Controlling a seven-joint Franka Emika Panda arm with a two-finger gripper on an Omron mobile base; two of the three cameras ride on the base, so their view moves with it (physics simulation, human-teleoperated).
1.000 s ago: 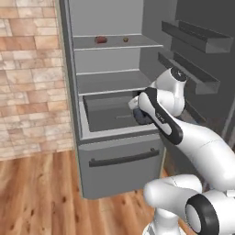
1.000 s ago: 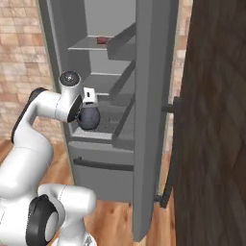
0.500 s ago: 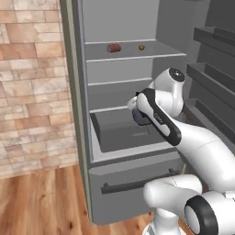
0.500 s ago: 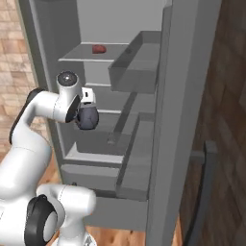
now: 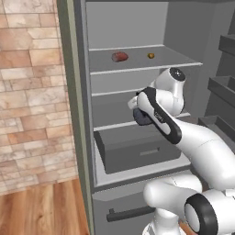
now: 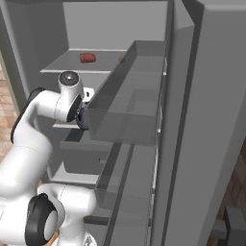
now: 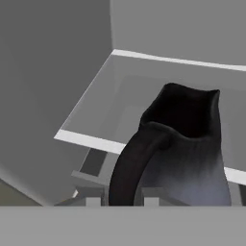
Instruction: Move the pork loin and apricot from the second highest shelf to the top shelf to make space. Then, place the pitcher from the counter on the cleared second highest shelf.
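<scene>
- The gripper is mostly hidden behind the arm; I cannot tell if its jaws are apart or together.
- The pitcher is near the hand, in front of the second highest shelf.
- The pork loin and the apricot lie apart on the top shelf.
- A grey drawer stands closed below.
- A brick wall is left of the fridge.
</scene>
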